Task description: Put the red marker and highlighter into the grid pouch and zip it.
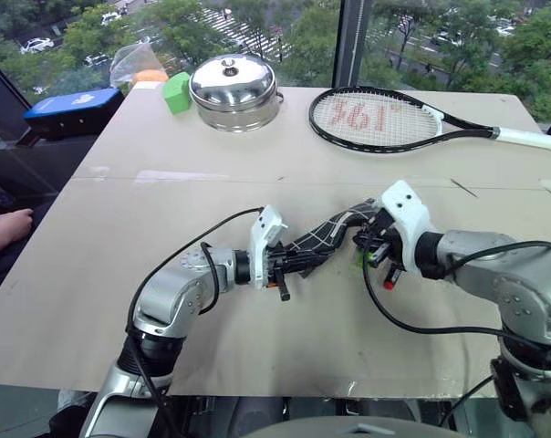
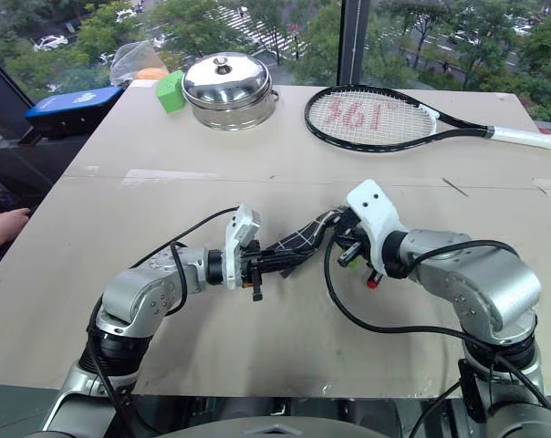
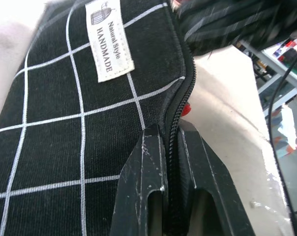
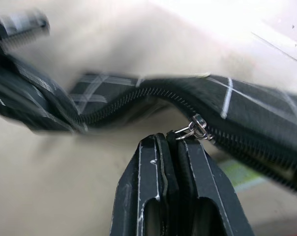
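Left gripper [image 3: 170, 162] is clamped tight on the zipper edge of the pouch [image 3: 79, 113], fingers pinched either side of the teeth. Right gripper [image 4: 170, 142] is pinched shut too, right at the metal zipper pull [image 4: 195, 129]; looks like it's got the pull's cord, but that part's hidden between the fingers.

The pouch hangs stretched between the two grippers, lifted off the table [image 1: 120, 274], about mid-width and nearer the front edge than the back. Its white label [image 3: 108, 39] faces the left wrist camera, and a bit of red peeks out from behind the zipper edge there, outside the pouch, likely the marker [image 3: 186, 109]. Something pale green lies on the table below the pouch in the right wrist view, too blurry to call.

Along the back edge: a steel pot [image 1: 234, 91] with a green block [image 1: 176, 93] just left of it, and a tennis racket [image 1: 385, 120] toward the back right corner. A person's hand [image 1: 6, 228] rests past the left edge.
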You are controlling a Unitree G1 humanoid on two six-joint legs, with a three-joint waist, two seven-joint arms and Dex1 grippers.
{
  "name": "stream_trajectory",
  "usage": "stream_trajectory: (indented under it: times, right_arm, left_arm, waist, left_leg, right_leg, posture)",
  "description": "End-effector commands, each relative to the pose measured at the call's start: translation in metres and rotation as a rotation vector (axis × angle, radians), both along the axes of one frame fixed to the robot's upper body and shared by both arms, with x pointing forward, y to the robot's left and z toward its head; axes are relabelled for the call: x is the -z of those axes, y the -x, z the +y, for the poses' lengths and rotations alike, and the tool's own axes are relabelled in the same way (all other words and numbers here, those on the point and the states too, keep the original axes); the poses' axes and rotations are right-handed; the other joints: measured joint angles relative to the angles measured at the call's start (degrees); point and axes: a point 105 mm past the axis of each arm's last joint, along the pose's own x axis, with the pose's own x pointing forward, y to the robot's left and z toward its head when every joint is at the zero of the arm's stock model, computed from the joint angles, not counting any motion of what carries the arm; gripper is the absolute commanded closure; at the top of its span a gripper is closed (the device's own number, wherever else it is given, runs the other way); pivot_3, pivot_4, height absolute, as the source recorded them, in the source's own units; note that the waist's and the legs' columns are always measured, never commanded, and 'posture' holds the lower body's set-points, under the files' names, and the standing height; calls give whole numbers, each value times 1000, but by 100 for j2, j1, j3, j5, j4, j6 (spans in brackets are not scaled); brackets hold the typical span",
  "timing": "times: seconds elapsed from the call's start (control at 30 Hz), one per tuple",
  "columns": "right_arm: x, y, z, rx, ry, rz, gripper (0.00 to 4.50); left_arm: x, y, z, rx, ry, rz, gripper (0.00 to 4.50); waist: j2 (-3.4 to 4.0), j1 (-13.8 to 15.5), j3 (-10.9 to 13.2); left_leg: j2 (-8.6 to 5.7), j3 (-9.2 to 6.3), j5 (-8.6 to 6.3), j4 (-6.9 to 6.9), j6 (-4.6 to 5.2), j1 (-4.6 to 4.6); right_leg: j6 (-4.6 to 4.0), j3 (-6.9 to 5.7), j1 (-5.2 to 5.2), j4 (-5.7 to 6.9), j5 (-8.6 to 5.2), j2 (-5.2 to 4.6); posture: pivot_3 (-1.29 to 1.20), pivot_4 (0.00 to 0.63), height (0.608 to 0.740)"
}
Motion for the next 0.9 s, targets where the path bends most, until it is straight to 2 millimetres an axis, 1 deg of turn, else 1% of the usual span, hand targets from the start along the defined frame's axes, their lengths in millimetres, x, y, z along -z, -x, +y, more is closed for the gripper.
stream_trajectory:
  times: [0.03,0.17,0.47,0.63,0.73,0.87,0.9]
  right_arm:
    - [-9,7,1,-53,-113,25,4398]
    - [-5,19,0,-124,-181,95,4398]
    - [-1,21,-1,-131,-342,218,4398]
    - [-3,20,1,-135,-456,271,4398]
    - [0,19,-2,-103,-478,295,4398]
    - [6,13,-6,-33,-459,304,4398]
    - [9,13,-7,-24,-424,302,4398]
  left_arm:
    - [-1,-1,-3,7,-1,-44,4500]
    - [1,-4,-4,-5,-6,-55,4500]
    - [2,-9,-4,-26,-18,-92,4500]
    - [-1,-15,-2,-48,-8,-107,4500]
    - [-6,-19,-1,-69,11,-102,4500]
    - [-11,-21,-1,-73,30,-99,4500]
    - [-13,-21,-2,-74,37,-96,4500]
  waist:
    - [0,-2,0]
    - [0,-9,0]
    - [-1,-2,0]
    - [-1,-9,0]
    - [-1,2,0]
    - [-1,-9,0]
    - [-1,-12,0]
  left_leg:
    - [0,0,0,0,0,0]
    - [0,-1,0,-3,0,0]
    - [0,1,0,-3,1,0]
    - [0,1,0,-3,1,0]
    - [0,1,0,-3,1,-1]
    - [-2,4,-1,-3,2,-2]
    - [-2,3,-1,-3,3,-2]
  right_leg:
    - [0,0,0,0,0,0]
    - [-1,1,-1,0,0,-1]
    - [-2,4,-1,0,0,-4]
    - [-1,5,-1,1,0,-4]
    - [-1,4,-1,1,1,-4]
    - [-1,7,-1,0,1,-3]
    - [0,7,-1,0,1,-3]
  posture:
    - [0,150,740]
    - [0,150,740]
    - [0,150,740]
    - [0,150,740]
    - [0,150,740]
    - [0,150,740]
    - [0,150,740]
